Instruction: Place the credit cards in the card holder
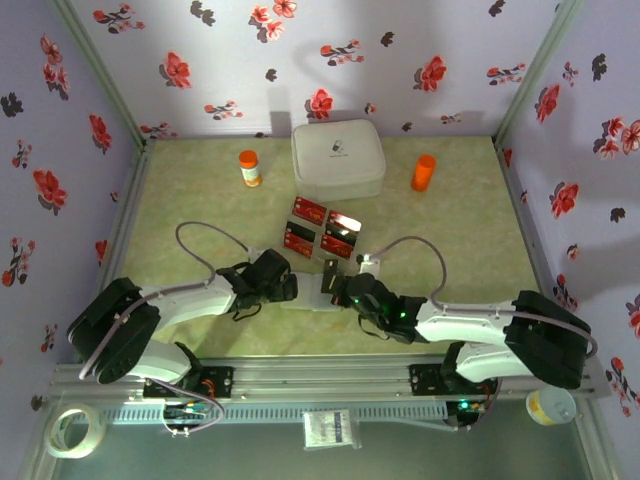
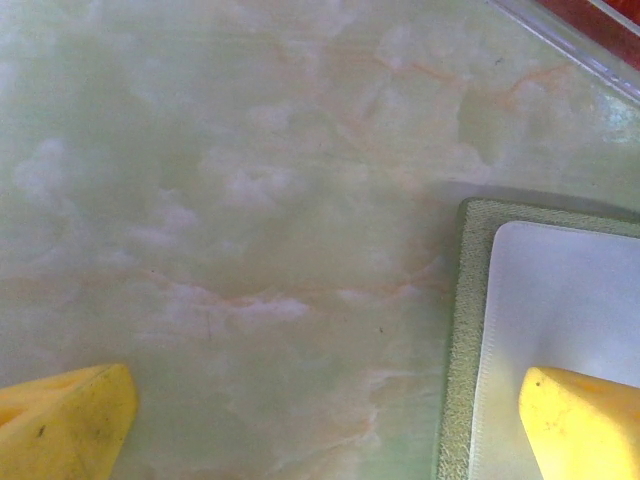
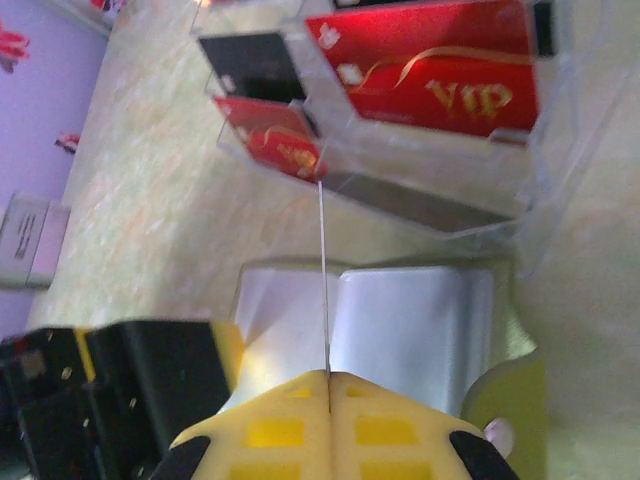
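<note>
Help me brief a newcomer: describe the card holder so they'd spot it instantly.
Start at the white case at the back and come forward past the clear tray of red cards. The holder lies open just beyond: olive-green rim, pale grey inside, no red.

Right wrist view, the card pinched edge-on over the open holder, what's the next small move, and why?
Probably lower the right gripper a little, feeding the credit card into the card holder: the card is pinched edge-on by that shut gripper, over the holder's open pale inside.
</note>
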